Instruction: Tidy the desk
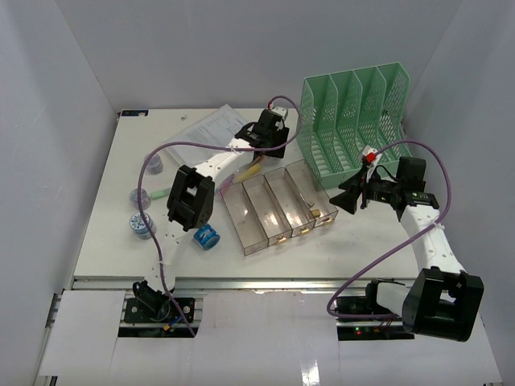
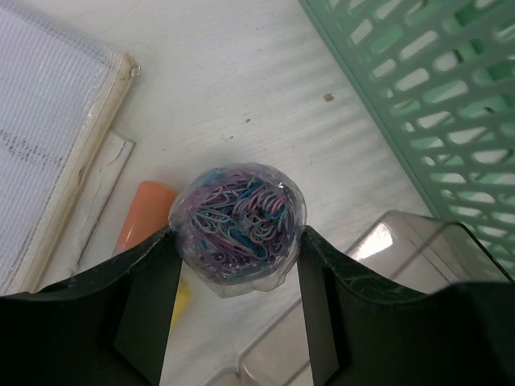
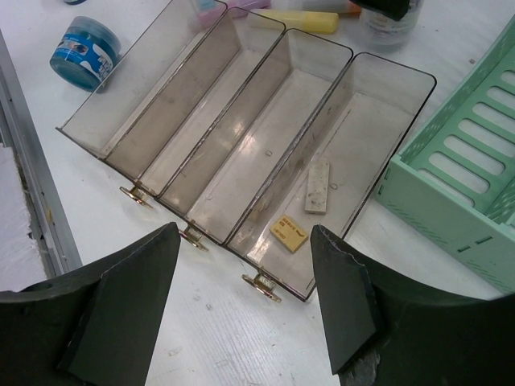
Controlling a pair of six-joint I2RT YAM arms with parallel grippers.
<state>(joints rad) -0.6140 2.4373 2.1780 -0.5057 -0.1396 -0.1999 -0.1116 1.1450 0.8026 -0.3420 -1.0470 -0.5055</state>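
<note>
**Plastic tub of clips pinched at the tray's far end**

Clear round tub (image 2: 239, 213), packed with coloured paper clips, is clamped at its sides by the left gripper (image 2: 237, 265) just beyond the far end of the four-compartment tray (image 3: 233, 145). Judged hazards: the slick curved wall may slip from so shallow a pinch, or catch the tray's rim and spill.

Right gripper (image 3: 245, 241): jaws wide, empty, above the tray's near end.

Contents: two erasers (image 3: 318, 189) in the compartment nearest the green rack (image 1: 354, 121); the others look bare. The white desk (image 1: 105, 241) lies beneath the tray.
</note>
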